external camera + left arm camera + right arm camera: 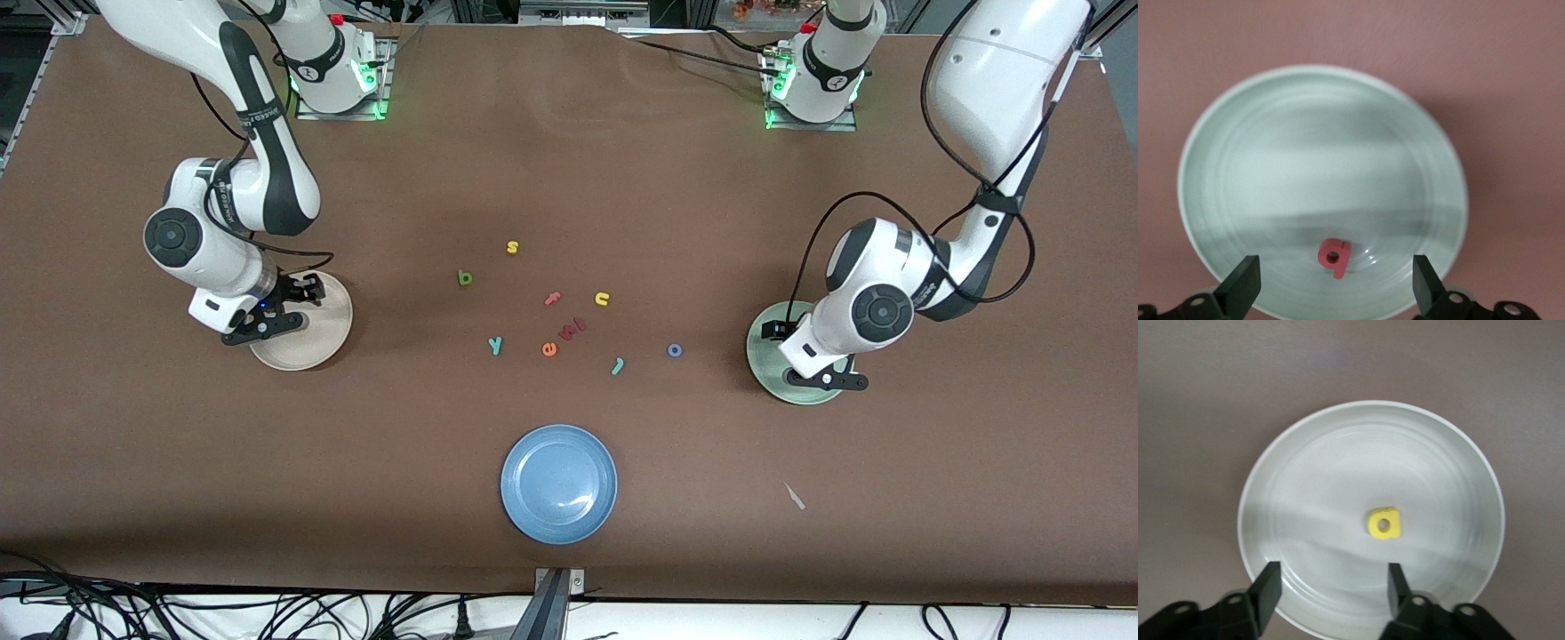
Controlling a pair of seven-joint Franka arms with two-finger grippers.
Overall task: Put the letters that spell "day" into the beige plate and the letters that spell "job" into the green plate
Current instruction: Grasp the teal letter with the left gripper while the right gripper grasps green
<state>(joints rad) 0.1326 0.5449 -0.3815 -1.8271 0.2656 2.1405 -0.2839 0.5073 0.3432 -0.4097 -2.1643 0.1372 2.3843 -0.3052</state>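
The red-pink "b" lies loose in the green plate, with my left gripper open above it. In the beige plate lies the yellow rounded letter, free of my right gripper, which hangs open over that plate. In the front view the beige plate sits at the right arm's end and the green plate at the left arm's end. Between them on the table lie the dark green stemmed letter, teal "y", teal "j" and blue "o".
Among the loose letters are a yellow "s", pink "f", yellow "n", orange "e" and a dark red letter. A blue plate stands nearer the front camera. A small pale scrap lies beside it.
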